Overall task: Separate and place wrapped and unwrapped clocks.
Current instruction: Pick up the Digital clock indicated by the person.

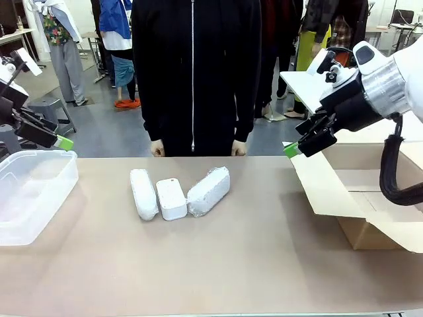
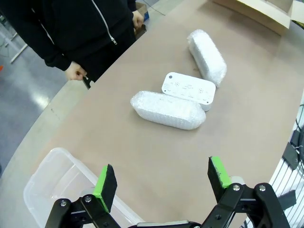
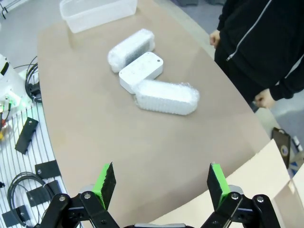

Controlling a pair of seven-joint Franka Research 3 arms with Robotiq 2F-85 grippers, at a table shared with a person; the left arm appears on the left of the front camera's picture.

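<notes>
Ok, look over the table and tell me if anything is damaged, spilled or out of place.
Nothing stands out. The bare clock lies flat between the left wrapped clock and the right wrapped clock, which is merely angled. Wrapping looks intact, nothing spilled. The plastic tub and the cardboard box sit at opposite ends.

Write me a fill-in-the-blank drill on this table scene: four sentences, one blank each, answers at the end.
1. The bare clock lies ____ the left wrapped clock and the right wrapped clock.
2. Bubble wrap covers ____ of the three clocks.
3. The clear plastic bin sits on the robot's ____ side, the cardboard box on the other.
4. The left tool and the right tool both stand ____, holding nothing.

Missing words: between; two; left; open.
</notes>
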